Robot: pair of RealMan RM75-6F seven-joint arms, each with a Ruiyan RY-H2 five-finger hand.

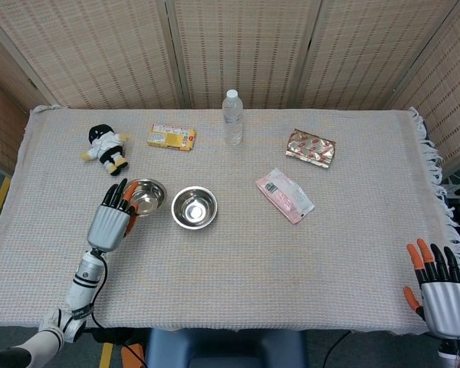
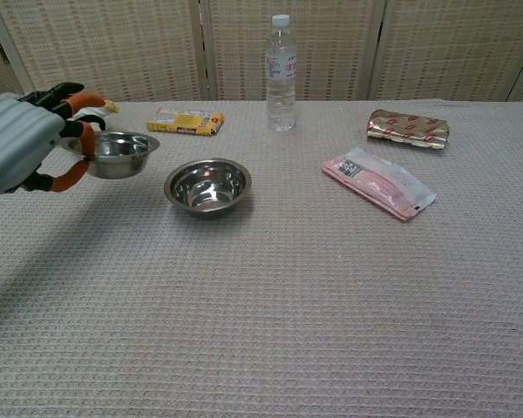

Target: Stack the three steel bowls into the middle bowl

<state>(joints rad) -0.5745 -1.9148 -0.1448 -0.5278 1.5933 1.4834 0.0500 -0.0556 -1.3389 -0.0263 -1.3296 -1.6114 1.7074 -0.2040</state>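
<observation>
A table [image 1: 238,261] covered in a pale woven cloth stands before woven screens. Along its far side, from left to right, lie a small black-and-white doll [image 1: 107,147], a flat yellow box [image 1: 171,137], an upright clear bottle [image 1: 231,116] with a white cap, and a shiny gold-and-red packet [image 1: 310,147]. A pink packet [image 1: 284,195] lies nearer, right of centre, well apart from the bowls.

Only two steel bowls can be seen. The middle bowl [image 1: 194,208] sits upright on the cloth near the centre, shiny, round, with a flared rim and a reflective inside; nothing lies in it. The left bowl [image 2: 115,154] looks the same, and in the chest view it is lifted clear of the cloth, roughly level, just left of and beyond the middle bowl, apart from it. In that view it and the left hand cover most of the doll, and the yellow box lies just to its right.

The left hand [image 2: 24,144] grips the left bowl by its left rim, orange-tipped fingers [image 2: 77,171] curled around the edge. Nothing lies between the two bowls.

The right hand [image 1: 440,292] is over the table's near right corner, fingers straight and spread, holding nothing. It shows only in the head view.
</observation>
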